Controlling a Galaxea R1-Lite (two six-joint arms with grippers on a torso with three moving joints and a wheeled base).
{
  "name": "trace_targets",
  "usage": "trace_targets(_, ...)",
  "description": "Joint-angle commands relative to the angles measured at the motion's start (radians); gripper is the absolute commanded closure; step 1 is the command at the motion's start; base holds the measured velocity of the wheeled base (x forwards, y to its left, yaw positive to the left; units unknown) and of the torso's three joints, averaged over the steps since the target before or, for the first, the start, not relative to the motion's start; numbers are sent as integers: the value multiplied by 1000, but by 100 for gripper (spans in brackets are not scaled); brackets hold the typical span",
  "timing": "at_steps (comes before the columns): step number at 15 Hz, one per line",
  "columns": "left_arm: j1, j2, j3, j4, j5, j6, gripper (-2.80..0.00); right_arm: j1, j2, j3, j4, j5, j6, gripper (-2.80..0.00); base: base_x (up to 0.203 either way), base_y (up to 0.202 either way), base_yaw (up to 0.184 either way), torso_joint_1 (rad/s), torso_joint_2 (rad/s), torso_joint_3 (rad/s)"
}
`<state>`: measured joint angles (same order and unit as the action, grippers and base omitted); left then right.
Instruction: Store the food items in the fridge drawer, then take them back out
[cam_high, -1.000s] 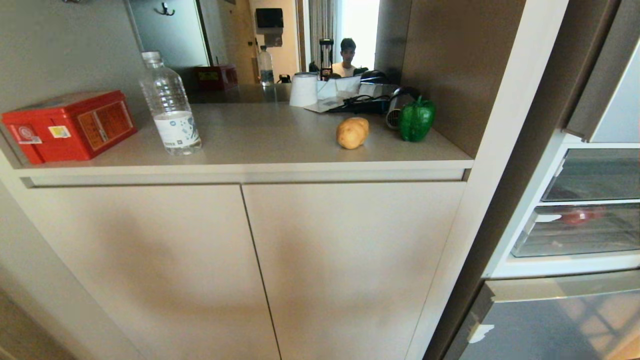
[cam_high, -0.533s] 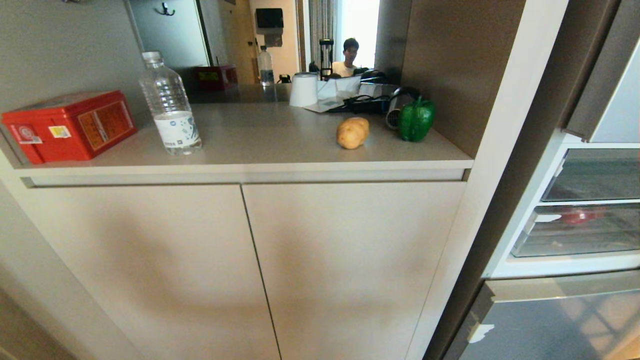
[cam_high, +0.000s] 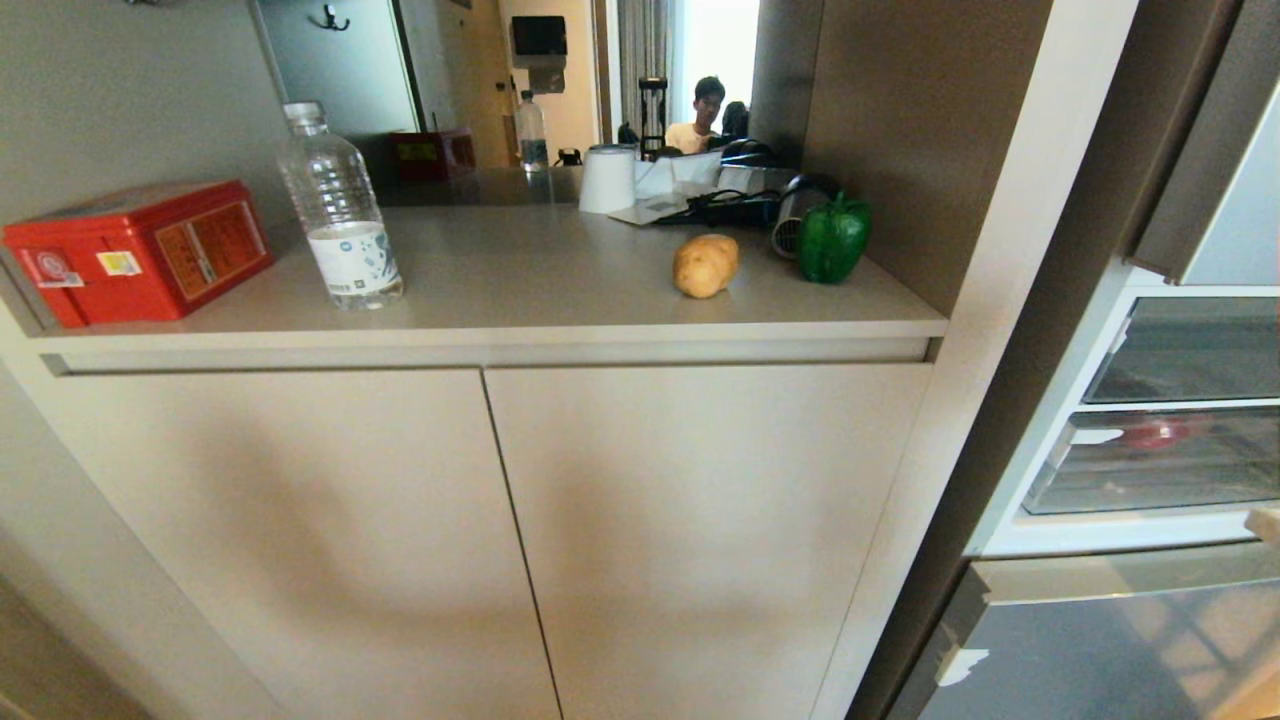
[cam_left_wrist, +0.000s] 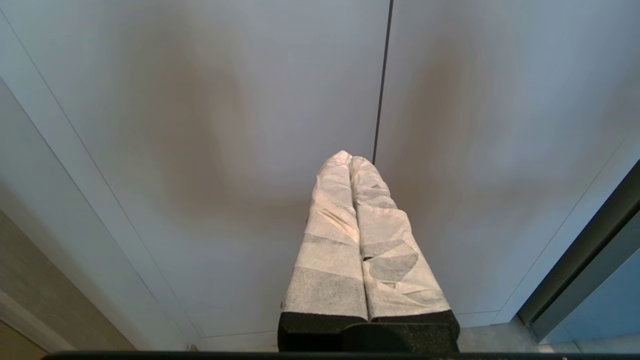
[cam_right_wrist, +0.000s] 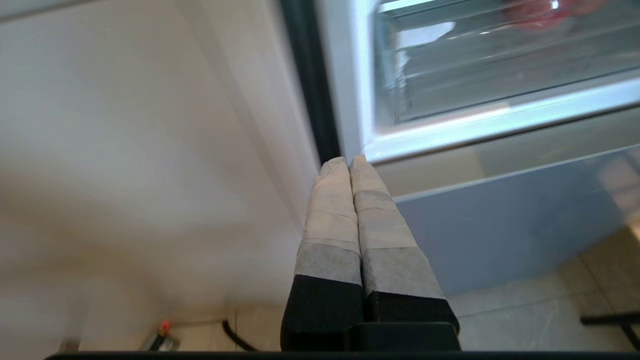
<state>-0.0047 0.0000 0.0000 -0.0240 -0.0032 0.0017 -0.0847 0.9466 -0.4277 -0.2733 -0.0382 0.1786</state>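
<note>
Now the right tool (cam_high: 1264, 522), pressed closed and empty, has entered beside the fridge drawer (cam_high: 1150, 465)

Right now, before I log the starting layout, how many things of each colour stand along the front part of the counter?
Red rectangular box: 1
Clear plastic water bottle: 1
Tan-brown oval potato: 1
Glossy dark-green bell pepper: 1
Total: 4

Head view looks down at counter (cam_high: 560, 290), fridge drawer (cam_high: 1150, 470); right wrist view shares drawer, close
</note>
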Motion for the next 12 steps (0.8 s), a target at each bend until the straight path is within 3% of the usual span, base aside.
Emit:
trace_targets(1,0,0,11,-1,0,0,0,-53,269,1,-182,6,5,0,0,0,0,0,0,0)
trace_targets(3,0,0,11,-1,0,0,0,-127,393,35,-430,48,13,0,0,0,0,0,0,0)
trace_targets(6,0,0,11,-1,0,0,0,-247,513,83,-654,164,20,0,0,0,0,0,0,0)
trace_targets(9,0,0,11,-1,0,0,0,-315,605,124,-788,270,-7,0,0,0,0,0,0,0)
trace_targets(12,0,0,11,-1,0,0,0,-345,659,184,-905,339,-90,0,0,0,0,0,0,0)
